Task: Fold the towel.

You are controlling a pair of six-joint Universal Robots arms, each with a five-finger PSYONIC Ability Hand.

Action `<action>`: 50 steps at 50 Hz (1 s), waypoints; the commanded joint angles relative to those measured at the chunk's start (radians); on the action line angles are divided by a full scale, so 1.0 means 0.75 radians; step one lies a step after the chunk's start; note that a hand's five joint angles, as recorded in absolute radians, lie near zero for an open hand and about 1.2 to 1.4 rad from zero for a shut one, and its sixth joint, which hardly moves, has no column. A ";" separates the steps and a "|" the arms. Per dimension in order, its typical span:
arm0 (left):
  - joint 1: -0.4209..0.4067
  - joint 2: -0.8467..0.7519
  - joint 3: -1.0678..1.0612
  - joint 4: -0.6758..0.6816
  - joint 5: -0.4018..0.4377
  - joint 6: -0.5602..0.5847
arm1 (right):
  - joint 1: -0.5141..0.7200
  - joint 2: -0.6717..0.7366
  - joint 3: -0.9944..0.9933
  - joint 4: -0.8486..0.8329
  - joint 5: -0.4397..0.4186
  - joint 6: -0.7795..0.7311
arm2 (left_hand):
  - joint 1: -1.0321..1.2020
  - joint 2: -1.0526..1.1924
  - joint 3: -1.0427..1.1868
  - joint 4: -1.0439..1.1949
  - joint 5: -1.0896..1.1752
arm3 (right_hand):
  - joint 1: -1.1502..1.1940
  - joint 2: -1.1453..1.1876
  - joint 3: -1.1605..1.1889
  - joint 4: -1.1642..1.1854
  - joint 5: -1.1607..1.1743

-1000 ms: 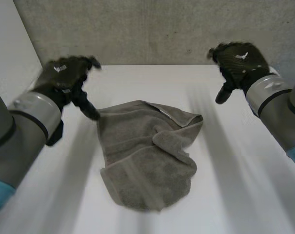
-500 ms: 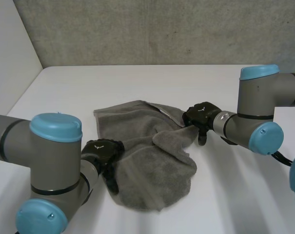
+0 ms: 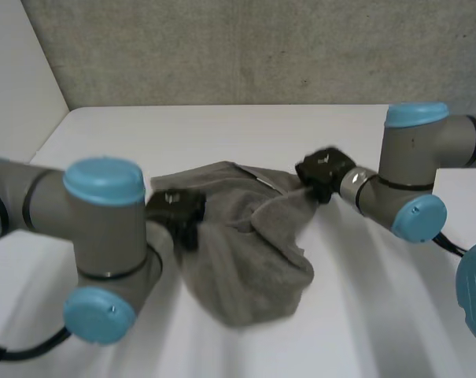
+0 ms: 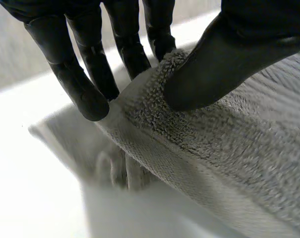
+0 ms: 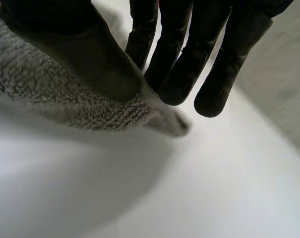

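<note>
Seen from my remote station, the robot's black left hand (image 3: 178, 211) pinches the left edge of the crumpled grey terry-cloth towel (image 3: 245, 268) over the flat white table (image 3: 222, 126). Its wrist camera shows me what the head camera cannot: a thumb (image 4: 229, 59) pressed into looped pile, straight fingers (image 4: 85, 89) behind the hemmed edge. The cloth sags mid-table between the arms, with bare tabletop open around it. At right, the black right hand (image 3: 324, 172) clamps the towel's right corner between thumb and fingers.

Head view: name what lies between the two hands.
The grey towel spans it in the head view; left hand and right hand each pinch its edge.
</note>
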 commanded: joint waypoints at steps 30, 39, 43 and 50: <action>0.213 0.476 -0.367 0.579 0.026 0.321 | -0.028 -0.682 0.723 -0.380 -0.073 0.029 | -0.055 -0.122 -0.171 -0.148 -0.339 | 0.101 0.122 0.095 0.082 0.073; 0.282 0.458 -0.773 0.841 0.046 0.321 | -0.009 -0.713 1.166 -0.437 -0.067 -0.102 | -0.055 -0.122 -0.171 -0.148 -0.339 | 0.101 0.122 0.095 0.082 0.073; 0.329 0.429 -0.826 0.899 0.079 0.327 | -0.007 -0.717 1.289 -0.460 -0.063 -0.109 | -0.055 -0.122 -0.171 -0.148 -0.339 | -0.123 -0.101 -0.128 -0.141 -0.150; 0.395 0.433 -0.802 0.897 0.101 0.317 | -0.029 -0.827 1.305 -0.474 -0.051 -0.037 | -0.055 -0.122 -0.171 -0.148 -0.339 | -1.276 -1.254 -1.281 -1.294 -1.303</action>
